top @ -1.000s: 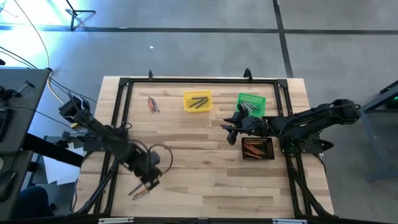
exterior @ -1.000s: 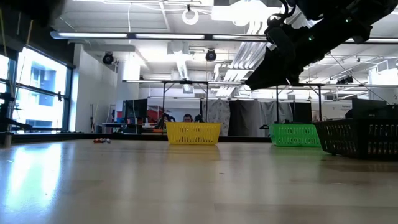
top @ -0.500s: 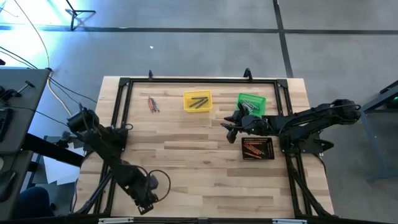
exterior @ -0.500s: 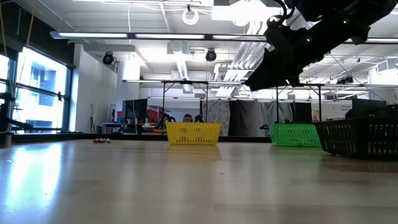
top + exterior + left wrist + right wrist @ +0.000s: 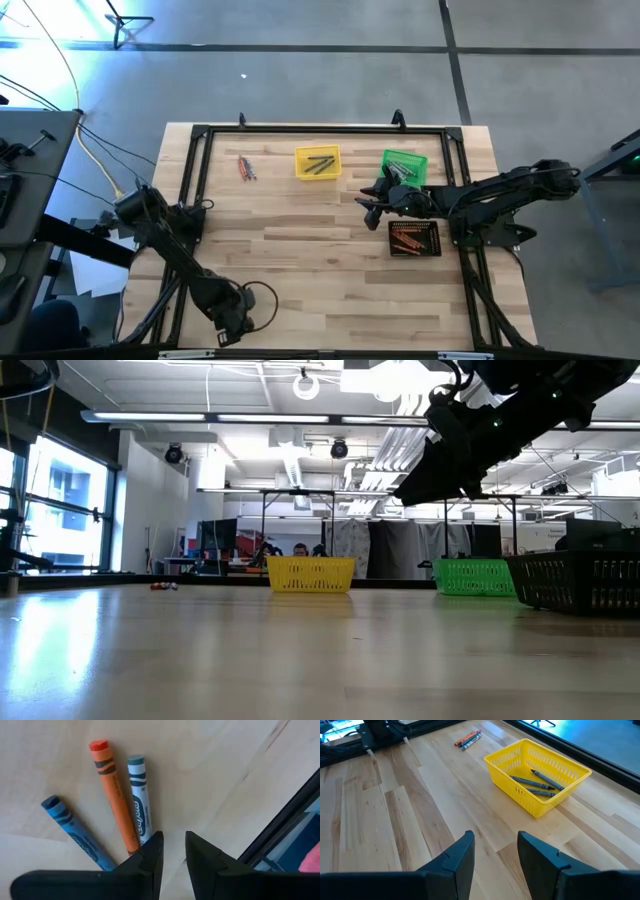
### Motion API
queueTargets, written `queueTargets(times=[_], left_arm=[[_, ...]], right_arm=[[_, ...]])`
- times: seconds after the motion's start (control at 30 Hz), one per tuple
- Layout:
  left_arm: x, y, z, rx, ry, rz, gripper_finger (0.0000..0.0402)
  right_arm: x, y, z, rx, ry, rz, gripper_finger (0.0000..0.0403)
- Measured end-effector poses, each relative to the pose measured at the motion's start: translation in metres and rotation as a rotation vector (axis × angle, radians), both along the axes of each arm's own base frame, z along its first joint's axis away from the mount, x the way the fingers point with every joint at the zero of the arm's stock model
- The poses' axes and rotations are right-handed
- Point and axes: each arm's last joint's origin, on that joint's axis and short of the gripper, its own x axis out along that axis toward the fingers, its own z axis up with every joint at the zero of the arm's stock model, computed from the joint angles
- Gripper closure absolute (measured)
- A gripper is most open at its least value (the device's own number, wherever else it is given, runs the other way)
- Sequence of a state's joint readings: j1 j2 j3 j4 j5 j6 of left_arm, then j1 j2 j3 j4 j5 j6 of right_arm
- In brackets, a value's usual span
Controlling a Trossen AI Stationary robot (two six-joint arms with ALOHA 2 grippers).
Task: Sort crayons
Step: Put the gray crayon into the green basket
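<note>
Crayons under my left gripper: three lie loose on the counter at its near-left corner, an orange crayon, a pale grey-blue crayon and a blue crayon.
Left gripper: low over those three, fingers slightly parted with a narrow gap, holding nothing; its tips sit just past the near ends of the orange and grey-blue ones, so I judge I am lining up a pick.
Crayon axes: orange and grey-blue lie side by side, nearly parallel, long axes running away from my fingers, tips pointing away; the blue one fans off at an angle, its tip pointing away too.
Right gripper: hovering mid-counter between the bins, fingers apart, empty, waiting.
Yellow bin: grey crayons lie flat inside, roughly along its length.
Green bin: some pale sticks inside; colour hard to tell.
Black bin: orange-red crayons laid in a row, so colours are grouped by bin.
Far-left cluster: a few unsorted crayons lying together.
</note>
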State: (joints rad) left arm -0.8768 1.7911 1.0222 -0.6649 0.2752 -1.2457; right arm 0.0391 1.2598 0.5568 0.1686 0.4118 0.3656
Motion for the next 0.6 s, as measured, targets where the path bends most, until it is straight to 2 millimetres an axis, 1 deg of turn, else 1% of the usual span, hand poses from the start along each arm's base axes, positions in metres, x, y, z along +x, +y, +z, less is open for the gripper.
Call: queueTargets(times=[0.27,0.6], left_arm=[[0.000,0.000,0.012,-0.042,-0.042,-0.004,0.0334],[-0.001,0.003,0.011,-0.002,-0.087,-0.118,0.0334]], right_arm=[[0.000,0.000,0.000,0.000,0.000,0.000,0.0258],[0.000,0.000,0.000,0.000,0.001,0.000,0.0258]])
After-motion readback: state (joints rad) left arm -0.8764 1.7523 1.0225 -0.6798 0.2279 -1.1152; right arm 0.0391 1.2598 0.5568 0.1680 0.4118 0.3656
